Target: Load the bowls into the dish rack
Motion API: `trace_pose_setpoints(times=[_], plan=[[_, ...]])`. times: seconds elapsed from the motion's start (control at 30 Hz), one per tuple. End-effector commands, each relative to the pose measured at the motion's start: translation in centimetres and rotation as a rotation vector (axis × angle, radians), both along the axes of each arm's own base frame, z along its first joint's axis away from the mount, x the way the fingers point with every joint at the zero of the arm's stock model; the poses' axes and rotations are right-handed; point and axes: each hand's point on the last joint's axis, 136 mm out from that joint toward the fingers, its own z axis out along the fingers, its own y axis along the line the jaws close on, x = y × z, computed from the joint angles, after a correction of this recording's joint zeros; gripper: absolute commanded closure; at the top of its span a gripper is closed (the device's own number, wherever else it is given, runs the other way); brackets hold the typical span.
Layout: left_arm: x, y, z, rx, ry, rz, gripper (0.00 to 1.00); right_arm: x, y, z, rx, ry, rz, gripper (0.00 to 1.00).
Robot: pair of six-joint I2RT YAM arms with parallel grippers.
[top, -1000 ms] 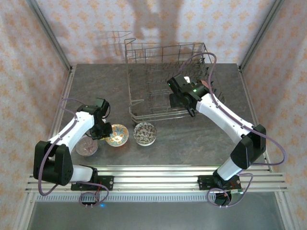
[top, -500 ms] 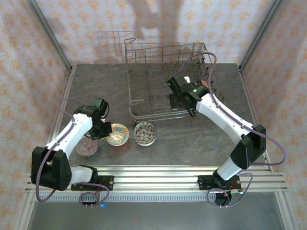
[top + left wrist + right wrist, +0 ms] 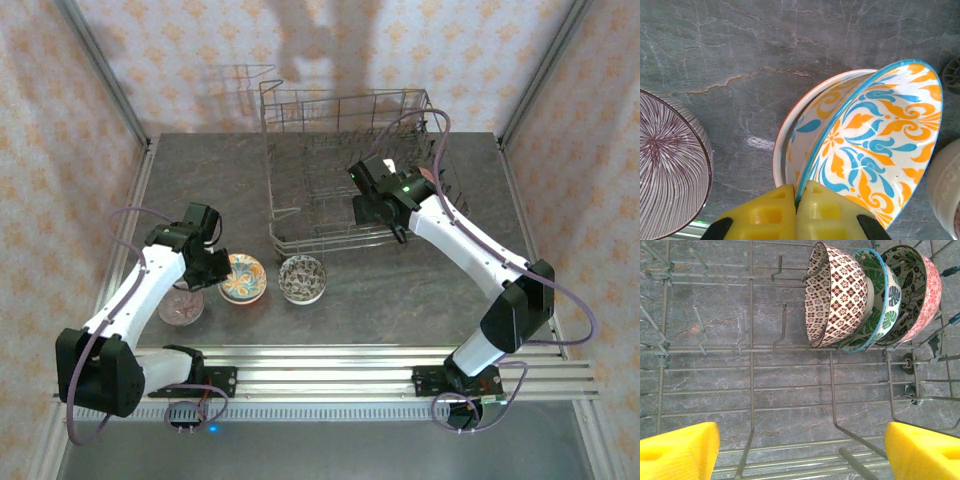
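My left gripper [image 3: 800,200] is shut on the rim of an orange-and-blue floral bowl [image 3: 880,120], holding it tilted up out of a second bowl [image 3: 785,145] that lies under it. From above, that pair [image 3: 243,278] lies left of centre beside my left gripper [image 3: 212,266]. A purple-striped bowl [image 3: 665,165] lies to the left, and a dark-patterned bowl [image 3: 302,278] to the right. My right gripper [image 3: 800,450] hangs open over the dish rack [image 3: 350,170]. Three bowls stand on edge between its tines: a maroon-checked one [image 3: 837,295], a green-leaf one [image 3: 875,300] and a pink one [image 3: 917,290].
The pink-brown outside of the striped bowl [image 3: 182,305] sits close to my left forearm. A cream bowl's side [image 3: 945,185] shows at the right edge of the left wrist view. Upright rack tines [image 3: 782,325] stand free left of the loaded bowls. Wallpapered walls enclose the grey table [image 3: 420,290].
My left arm has swung its elbow out to the left and drawn the wrist back slightly, with the floral bowl still in the gripper. The right arm has not moved.
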Motion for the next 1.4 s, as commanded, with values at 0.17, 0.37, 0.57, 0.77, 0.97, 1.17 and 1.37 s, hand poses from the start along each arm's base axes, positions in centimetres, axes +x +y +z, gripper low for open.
trace_pose_setpoints(times=[0.17, 0.37, 0.57, 0.77, 0.97, 1.17, 1.37], plan=[[1.0, -0.9, 3.1, -0.05, -0.089, 0.0, 1.0, -0.3, -0.4, 0.4, -0.073, 0.013, 0.032, 0.15], [1.1, -0.6, 5.2, -0.037, -0.138, 0.005, 1.0, -0.3, 0.4, 0.6, -0.037, 0.022, 0.056, 0.15], [1.7, -0.1, 8.1, -0.015, -0.215, -0.003, 1.0, -0.3, 2.5, 1.9, 0.063, 0.028, 0.118, 0.15], [2.9, 0.6, 12.2, 0.024, -0.305, -0.012, 1.0, -0.6, 5.7, 3.3, 0.195, 0.053, 0.223, 0.17], [4.5, 0.8, 16.2, 0.019, -0.414, 0.011, 1.0, -1.6, 9.8, 6.2, 0.385, 0.067, 0.381, 0.2], [6.2, -0.2, 19.0, -0.042, -0.487, 0.018, 1.0, -2.5, 13.7, 8.9, 0.521, 0.107, 0.531, 0.22], [7.6, -1.5, 21.6, -0.103, -0.543, -0.001, 1.0, -2.2, 16.0, 10.7, 0.596, 0.111, 0.595, 0.23]])
